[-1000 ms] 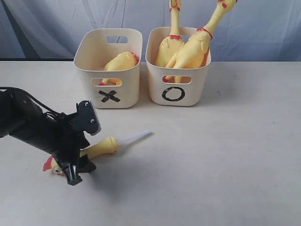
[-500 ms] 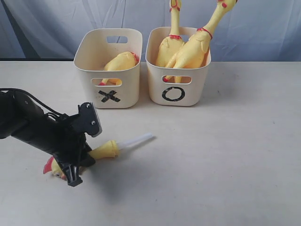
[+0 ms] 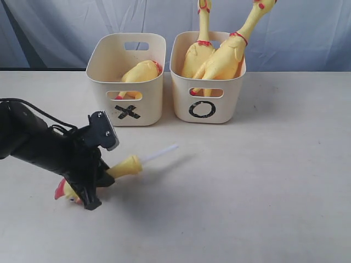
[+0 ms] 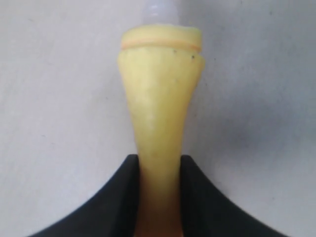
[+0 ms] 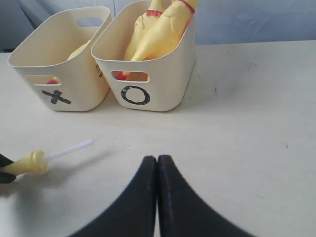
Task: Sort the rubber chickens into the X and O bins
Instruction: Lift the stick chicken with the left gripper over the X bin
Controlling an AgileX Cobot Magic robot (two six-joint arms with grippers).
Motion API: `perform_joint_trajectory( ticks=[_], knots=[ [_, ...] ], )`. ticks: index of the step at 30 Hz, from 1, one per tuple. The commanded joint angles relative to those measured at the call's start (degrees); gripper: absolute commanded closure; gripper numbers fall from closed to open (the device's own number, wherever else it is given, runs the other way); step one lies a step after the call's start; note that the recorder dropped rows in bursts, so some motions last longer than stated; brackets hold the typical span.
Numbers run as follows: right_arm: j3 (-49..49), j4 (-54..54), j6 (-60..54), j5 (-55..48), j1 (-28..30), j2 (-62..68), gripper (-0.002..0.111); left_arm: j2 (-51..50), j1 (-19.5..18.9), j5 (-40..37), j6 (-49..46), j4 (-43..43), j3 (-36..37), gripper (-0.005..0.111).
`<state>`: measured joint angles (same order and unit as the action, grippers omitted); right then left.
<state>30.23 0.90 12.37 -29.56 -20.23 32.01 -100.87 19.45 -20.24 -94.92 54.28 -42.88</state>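
Obs: left arm is showing matte black casing; a thin black cable is looping behind the left claw. A grey-faced block with screws is sitting above that claw. The right claw is showing smooth black tapered fingers.

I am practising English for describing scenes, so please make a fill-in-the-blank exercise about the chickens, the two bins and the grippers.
1. The O bin holds ___ long-necked chickens.
2. The X bin holds ___ headless chicken.
3. The left gripper is shut on the thin chicken, whose tube is ___.
4. The right gripper is shut and holds ___.
Missing words: two; one; white; nothing.
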Motion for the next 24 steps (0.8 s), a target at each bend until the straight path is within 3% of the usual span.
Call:
perform_joint_trajectory(
  ticks=[1,10,17,24],
  knots=[
    [-0.3,0.0,-0.3,0.2,0.1,-0.4,0.108,4.2,0.2,-0.3,-0.1,5.1,-0.2,0.107],
    [-0.3,-0.2,-0.3,0.2,0.1,-0.4,0.108,9.5,0.1,1.3,-0.1,11.0,-6.5,0.107],
    [-0.3,-0.5,-0.3,0.2,0.1,-0.4,0.108,9.8,0.1,7.8,0.0,18.8,-15.0,0.107],
    [-0.3,-1.5,-0.3,0.2,0.1,-0.4,0.108,8.8,0.1,15.0,0.0,19.8,-23.5,0.107]
  ],
)
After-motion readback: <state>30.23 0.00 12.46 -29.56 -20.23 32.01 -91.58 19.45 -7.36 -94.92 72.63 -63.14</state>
